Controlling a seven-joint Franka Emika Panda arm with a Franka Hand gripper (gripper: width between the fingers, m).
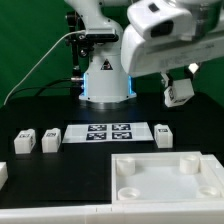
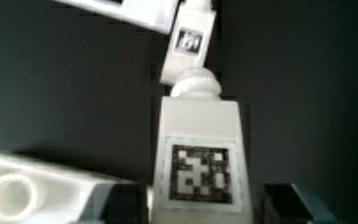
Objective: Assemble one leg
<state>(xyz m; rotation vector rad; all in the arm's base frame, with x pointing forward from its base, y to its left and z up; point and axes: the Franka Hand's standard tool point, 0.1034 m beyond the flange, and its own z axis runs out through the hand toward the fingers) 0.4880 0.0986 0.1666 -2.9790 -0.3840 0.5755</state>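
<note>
Exterior view; positions are referred to the flat white marker board (image 1: 100,133) lying on the black desk (image 1: 40,108).

- Left of the board: two small white squarish plastic blocks with tags are recorded, an outer block (image 1: 24,141) and an inner block (image 1: 51,140), the latter just beside the board.
- Behind the board: the arm's white base (image 1: 105,78) is seen.
- Just beside the board's right end: a third block (image 1: 163,133) is noted.
- In front of the board, towards the right: the large white square tray-like tabletop (image 1: 165,180) with round corner sockets is laid.
- Above and right of the board: the small white tagged plastic leg (image 1: 180,93) is held clear of the desk.

Wrist view: the leg (image 2: 202,150) is pinched between the dark fingers (image 2: 286,203), its peg pointing away from them.
</note>
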